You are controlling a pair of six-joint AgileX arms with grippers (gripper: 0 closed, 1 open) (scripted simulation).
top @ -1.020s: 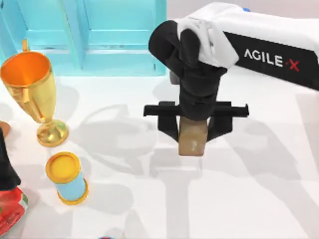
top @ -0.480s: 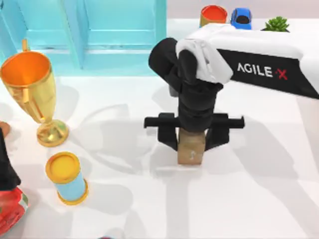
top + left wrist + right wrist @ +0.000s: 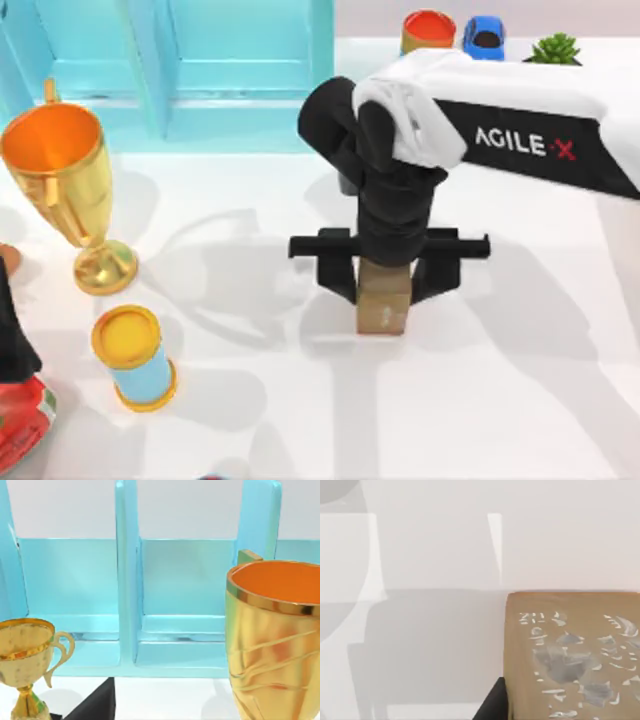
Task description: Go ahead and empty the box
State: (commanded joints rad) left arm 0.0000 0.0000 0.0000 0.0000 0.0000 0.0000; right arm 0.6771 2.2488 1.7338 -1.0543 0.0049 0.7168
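Right gripper [image 3: 385,275] — over the middle of the white table [image 3: 520,380], pointing down, fingers clenched on the tan block [image 3: 384,304] from either side. The block sits between the jaws, its lower part protruding below them; in the right wrist view its tan face carries pale printed marks [image 3: 570,655].

Turquoise box [image 3: 200,70] — at the table's far left, well apart from the block, divided into compartments.

Gold trophy cup [image 3: 62,185] and yellow-lidded blue can [image 3: 134,358] — near the left edge.

Left arm [image 3: 12,340] — parked at the left edge.
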